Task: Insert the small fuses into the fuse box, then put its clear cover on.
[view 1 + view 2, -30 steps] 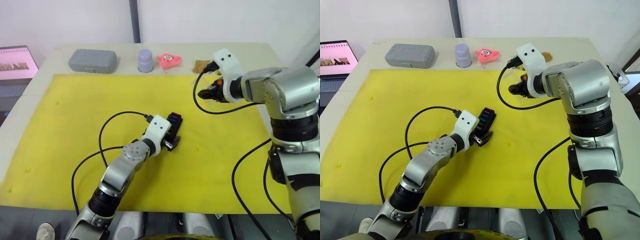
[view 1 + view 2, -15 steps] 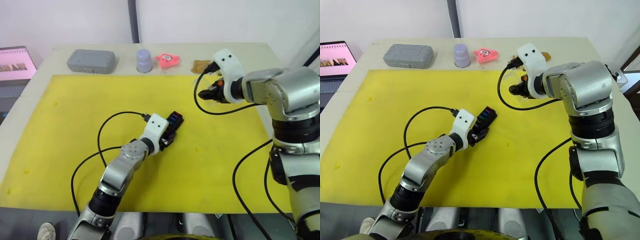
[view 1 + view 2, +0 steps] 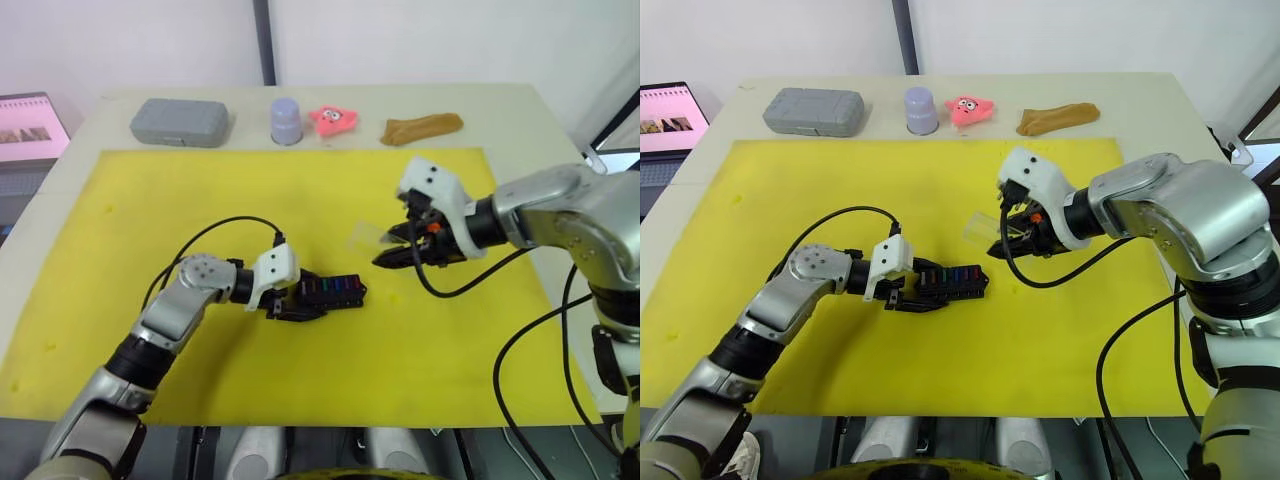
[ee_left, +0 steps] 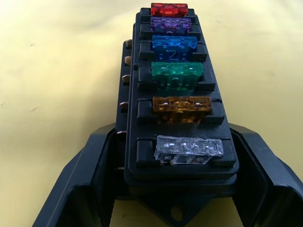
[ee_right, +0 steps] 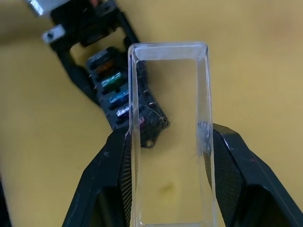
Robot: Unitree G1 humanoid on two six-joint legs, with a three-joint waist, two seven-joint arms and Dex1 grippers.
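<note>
Cover in the air, box pinned down

Left gripper (image 3: 908, 293) clamps the fuse box (image 3: 952, 281), fuses (image 4: 176, 75) all seated, mid-mat; right gripper (image 3: 1002, 243) pinches the clear cover (image 3: 980, 227) at its 2 o'clock.

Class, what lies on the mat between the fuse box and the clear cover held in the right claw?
Nothing: between the fuse box and clear cover, only bare yellow mat shows in the left eye view.

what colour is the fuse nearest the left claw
Clear, colourless fuse; the left wrist view shows it best.

The black fuse box (image 4: 180, 118) carries small fuses (image 4: 176, 75) in red, purple, blue, green, amber and clear; the clear cover (image 5: 168, 137) is colourless; the mat (image 3: 150, 220) is yellow.
</note>
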